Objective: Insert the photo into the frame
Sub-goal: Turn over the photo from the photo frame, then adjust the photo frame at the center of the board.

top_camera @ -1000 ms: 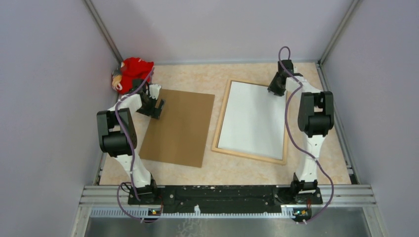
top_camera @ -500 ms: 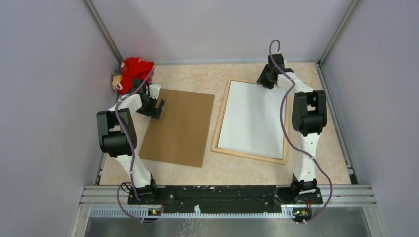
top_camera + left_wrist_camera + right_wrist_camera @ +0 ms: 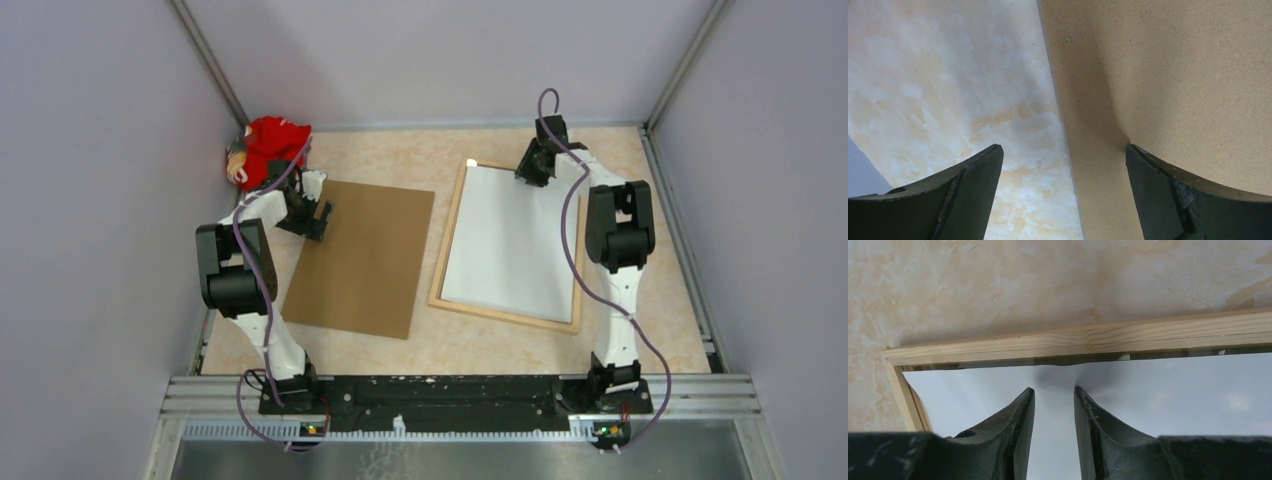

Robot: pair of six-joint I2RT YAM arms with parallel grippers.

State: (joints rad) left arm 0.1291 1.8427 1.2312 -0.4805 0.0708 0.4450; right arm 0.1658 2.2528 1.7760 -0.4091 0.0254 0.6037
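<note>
While the photo [image 3: 512, 240] lies whitish back up inside the light wooden frame [image 3: 449, 235] on the right half of the counter [image 3: 400, 155], the right hand [image 3: 1054, 390] hovers at its far edge, its fingers a narrow gap apart and grasping nothing. The left hand [image 3: 1063, 148] is spread wide and released, straddling the left edge of a brown board [image 3: 365, 260] near that board's far corner.

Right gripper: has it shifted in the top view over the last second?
Yes. The right gripper has moved left along the far rail of the frame, away from the frame's far right corner.
</note>
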